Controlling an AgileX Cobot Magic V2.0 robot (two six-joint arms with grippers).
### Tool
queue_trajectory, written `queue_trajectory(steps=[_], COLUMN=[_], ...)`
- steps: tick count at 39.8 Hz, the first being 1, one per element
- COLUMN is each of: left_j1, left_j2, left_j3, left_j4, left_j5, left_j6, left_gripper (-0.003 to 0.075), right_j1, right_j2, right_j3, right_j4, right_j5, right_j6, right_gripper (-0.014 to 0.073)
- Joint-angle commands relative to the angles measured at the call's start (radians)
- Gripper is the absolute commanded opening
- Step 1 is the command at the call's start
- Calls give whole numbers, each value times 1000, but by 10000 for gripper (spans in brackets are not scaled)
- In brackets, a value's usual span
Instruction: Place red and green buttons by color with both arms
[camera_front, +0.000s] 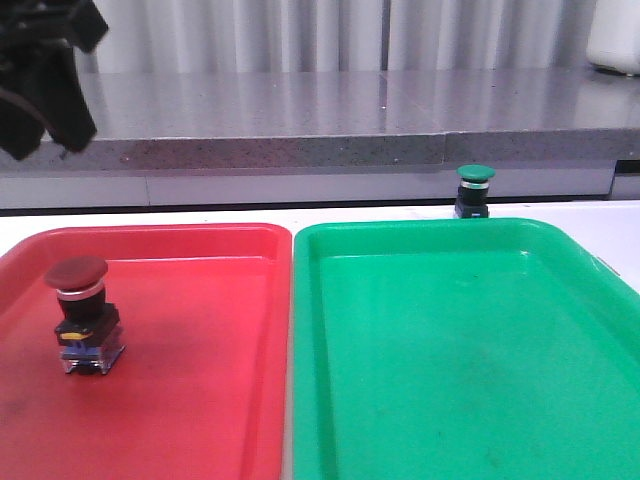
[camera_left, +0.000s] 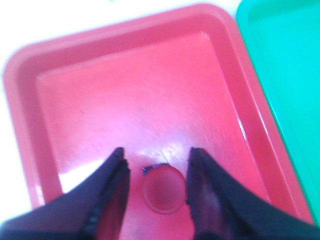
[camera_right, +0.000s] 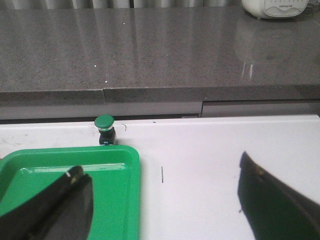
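Dark red mushroom-cap push-button (camera_front: 82, 313) stands upright inside red plastic tray (camera_front: 200, 400), left side. Left black gripper (camera_left: 156, 170) above it, fingers apart, not touching. Right black gripper (camera_right: 162, 200) wide apart over white table (camera_right: 225, 150). Green mushroom-cap push-button (camera_front: 474, 190) on table just beyond green plastic tray (camera_front: 450, 380).

The left arm (camera_front: 45, 75) shows in the front view only as a dark, bulky mass raised high at the upper left, well above the surface. In its wrist view the left gripper (camera_left: 156, 172) points downward with its two black fingers (camera_left: 112, 185) spread apart, a clear gap between them. The right gripper (camera_right: 162, 200) appears only in its own wrist view, held high and looking forward, its fingers (camera_right: 272, 200) set wide apart and closed on nothing.
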Motion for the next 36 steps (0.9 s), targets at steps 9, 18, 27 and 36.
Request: queue_trajectory(steps=[9,18,27,36], left_j1=[245,317,316,316], left_j2=[-197,-478,-825,-1068], left_j3=[24,245,472,577], left_j4=[22,19,19,19], left_j5=[-63,-235,-334,-335], left_j6=[-14,-14,-14,-14], left_gripper=[-20,-20,-20,-20], right_j1=[-7,-7,-7,-7], right_j2=[15,15,15,61], right_j3=[-33,-33,-33,-35], right_j4=[-10,-11,-11,-11], right_j5=[-72,-73,-73,-74], right_j6=[-12,-12,-12,-12], right_gripper=[608,608,608,608])
